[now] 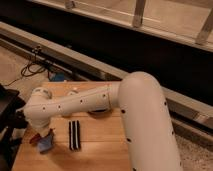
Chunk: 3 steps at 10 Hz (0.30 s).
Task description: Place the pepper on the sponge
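Observation:
My gripper (38,131) hangs at the end of the white arm over the front left part of the wooden table (100,150). Its tip is mostly hidden by the wrist. A bit of the red pepper (34,139) shows just below it, touching the left edge of the light blue sponge (46,144). The sponge lies on the table directly under and slightly right of the gripper. How the pepper is held cannot be made out.
A black-and-white striped block (74,135) lies right of the sponge. A dark object (98,113) sits under the arm at mid-table and a small white item (73,91) near the far edge. Black equipment (7,102) stands left of the table, and cables (30,67) lie on the floor.

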{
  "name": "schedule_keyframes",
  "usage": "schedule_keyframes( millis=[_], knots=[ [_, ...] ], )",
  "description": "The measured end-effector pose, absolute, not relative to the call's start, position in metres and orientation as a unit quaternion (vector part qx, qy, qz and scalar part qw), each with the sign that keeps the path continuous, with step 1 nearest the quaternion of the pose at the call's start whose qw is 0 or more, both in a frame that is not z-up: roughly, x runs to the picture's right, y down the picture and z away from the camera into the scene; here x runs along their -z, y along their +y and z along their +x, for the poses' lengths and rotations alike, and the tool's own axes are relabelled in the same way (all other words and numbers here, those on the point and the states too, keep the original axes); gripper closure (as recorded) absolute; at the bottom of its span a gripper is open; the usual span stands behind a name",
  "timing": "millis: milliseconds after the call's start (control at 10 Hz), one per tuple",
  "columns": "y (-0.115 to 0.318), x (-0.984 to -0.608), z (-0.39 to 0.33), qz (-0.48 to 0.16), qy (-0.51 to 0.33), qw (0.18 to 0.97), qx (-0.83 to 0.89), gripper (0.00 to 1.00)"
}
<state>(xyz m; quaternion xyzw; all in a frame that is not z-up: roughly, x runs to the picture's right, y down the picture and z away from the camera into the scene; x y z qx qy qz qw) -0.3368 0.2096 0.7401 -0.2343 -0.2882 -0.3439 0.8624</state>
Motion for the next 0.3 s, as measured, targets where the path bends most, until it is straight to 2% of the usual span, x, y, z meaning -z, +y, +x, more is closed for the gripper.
schedule_keyframes(
  millis=[100,300],
  knots=[
    [0.2094,-0.7391,-0.3367,-0.233,-0.291,0.862,0.344,0.56],
    [0.2167,-0.7331,-0.3363,-0.233,-0.294,0.861,0.344,0.73]
  ],
)
